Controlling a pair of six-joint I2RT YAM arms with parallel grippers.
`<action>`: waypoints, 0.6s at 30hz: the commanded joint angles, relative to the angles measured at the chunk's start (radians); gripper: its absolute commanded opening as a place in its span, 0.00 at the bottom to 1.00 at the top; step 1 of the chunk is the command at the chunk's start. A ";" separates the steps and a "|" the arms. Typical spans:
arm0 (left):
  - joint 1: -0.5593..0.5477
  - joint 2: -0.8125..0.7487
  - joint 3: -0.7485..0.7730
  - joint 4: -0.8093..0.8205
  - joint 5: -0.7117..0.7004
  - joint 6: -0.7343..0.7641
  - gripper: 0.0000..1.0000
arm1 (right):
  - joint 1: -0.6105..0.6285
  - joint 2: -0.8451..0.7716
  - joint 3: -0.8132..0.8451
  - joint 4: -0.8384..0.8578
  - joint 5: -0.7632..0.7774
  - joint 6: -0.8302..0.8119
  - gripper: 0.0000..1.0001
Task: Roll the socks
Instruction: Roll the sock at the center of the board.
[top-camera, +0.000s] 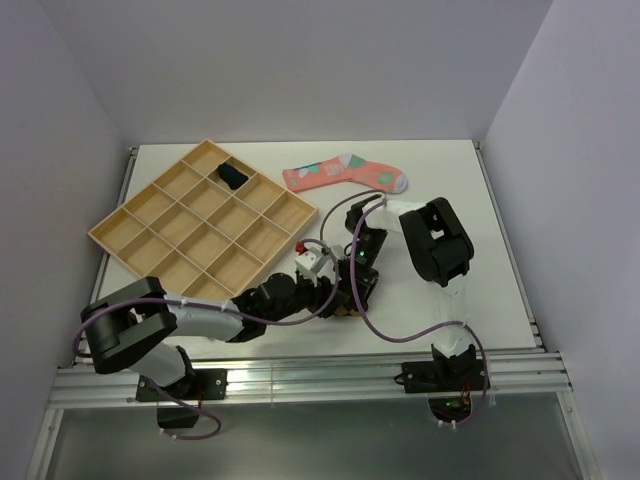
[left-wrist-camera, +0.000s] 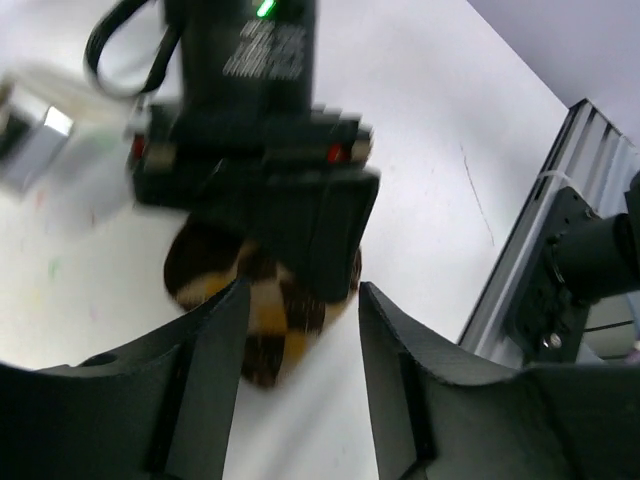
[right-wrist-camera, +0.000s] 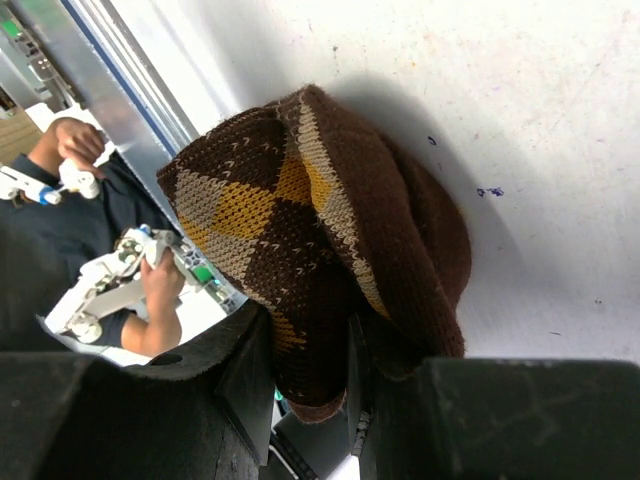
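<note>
1. Nearest, the metal rail (top-camera: 300, 378) carries the 2 arm bases along the near edge of the table (top-camera: 460, 200).
2. Just beyond it, around the middle of the table, both arms meet over the brown diamond sock (right-wrist-camera: 300, 200), which lies bunched into a loose roll on the surface.
3. The right gripper (right-wrist-camera: 308, 350) is clamped on 1 end of that roll, and knit bulges out past its fingers.
4. The left gripper (left-wrist-camera: 298, 300) faces it with its fingers apart, 1 to each side of the roll. I see no contact with the fabric.
5. This sock looks soft, light and springy, so the roll would likely loosen once let go. The safest hold is across its thick middle, pinching every layer, not a loose edge.
6. Farther back on the left sits the wooden tray (top-camera: 200, 240), with the navy sock (top-camera: 232, 178) balled up in 1 compartment near its far corner.
7. Farthest, right of the tray, the pink sock (top-camera: 340, 173) lies flat and unrolled. It looks thin and floppy, so the toe end seems the place to start.
</note>
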 joint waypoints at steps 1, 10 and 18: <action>0.001 0.063 0.099 -0.109 0.035 0.181 0.54 | -0.005 0.067 -0.004 0.159 0.172 -0.014 0.12; 0.058 0.165 0.142 -0.054 0.144 0.222 0.52 | -0.016 0.089 0.011 0.146 0.171 -0.005 0.17; 0.131 0.251 0.096 0.098 0.311 0.167 0.53 | -0.017 0.098 0.026 0.138 0.180 0.013 0.20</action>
